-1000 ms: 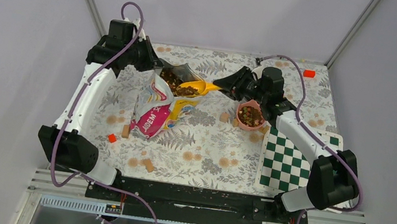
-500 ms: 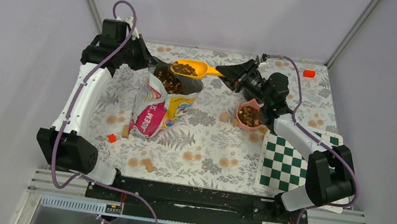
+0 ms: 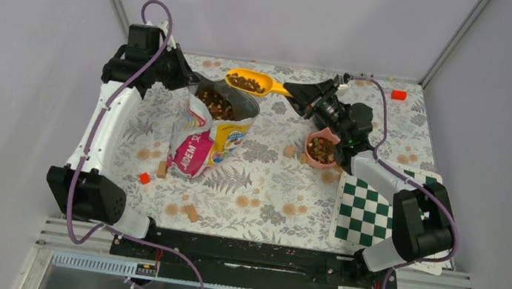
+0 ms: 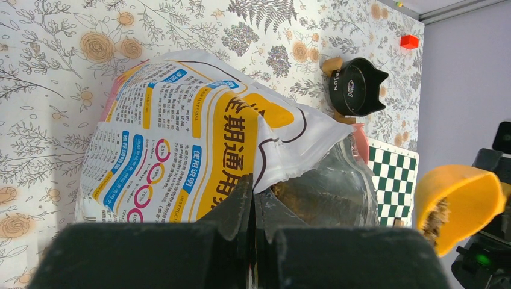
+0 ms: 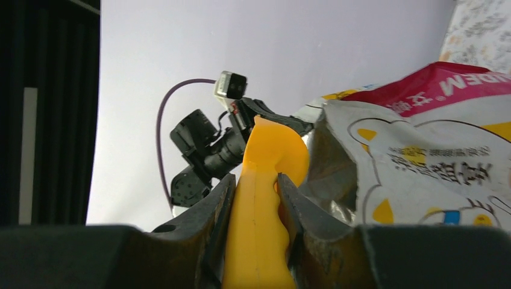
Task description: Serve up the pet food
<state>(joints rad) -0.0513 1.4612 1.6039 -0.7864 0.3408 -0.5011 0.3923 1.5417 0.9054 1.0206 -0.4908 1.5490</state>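
Holding the bag [image 3: 207, 138] open is clearly what the left gripper [image 4: 253, 205] is for. It's pinched fully shut on the torn rim, so the mouth is propped up wide near the far edge of the table [image 3: 262, 186]. The yellow scoop [image 3: 267, 85] is clamped by its handle in the right gripper [image 5: 256, 189], jaws partly closed around it. It's held level just above the bag, presumably so nothing gets spilled. A load of pet food [image 3: 245, 82] is sat in the scoop. More is seen inside the bag and in the pink bowl [image 3: 322, 150] to the right, where the scoop is probably meant to be emptied.
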